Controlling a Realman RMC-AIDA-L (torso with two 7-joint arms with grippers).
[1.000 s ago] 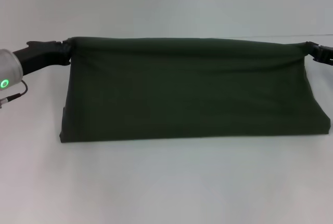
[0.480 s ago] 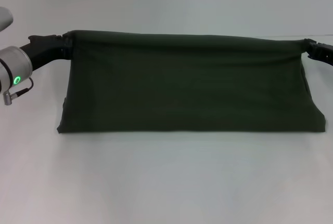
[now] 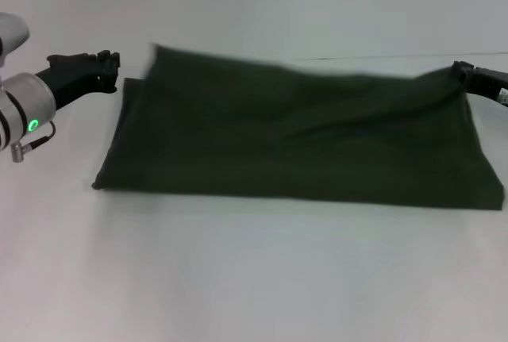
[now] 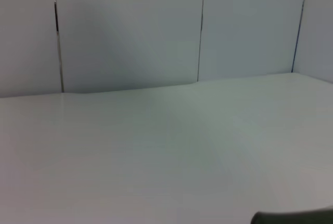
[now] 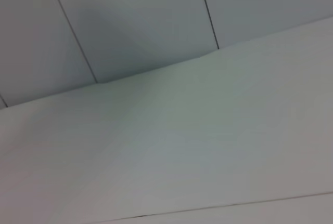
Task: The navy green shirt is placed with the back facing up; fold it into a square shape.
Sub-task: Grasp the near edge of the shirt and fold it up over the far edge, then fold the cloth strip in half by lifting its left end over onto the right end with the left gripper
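— pale table (image 3: 254, 278) and a panelled wall (image 4: 130, 26) behind, that's the setting?

— yes. the head view alone shows the navy green shirt (image 3: 302, 140), plain side up, lying as a wide band across the table, its far left corner blurred and loose.

— and the left gripper (image 3: 111, 68)?

— just beside that corner, apart from the cloth, fingers closed.

— the right gripper (image 3: 464, 72)?

— at the far right corner, touching the fabric; whether it grips, i cannot tell.

— the wrist views?

— mostly table and wall; the left wrist view catches a dark sliver at one edge.
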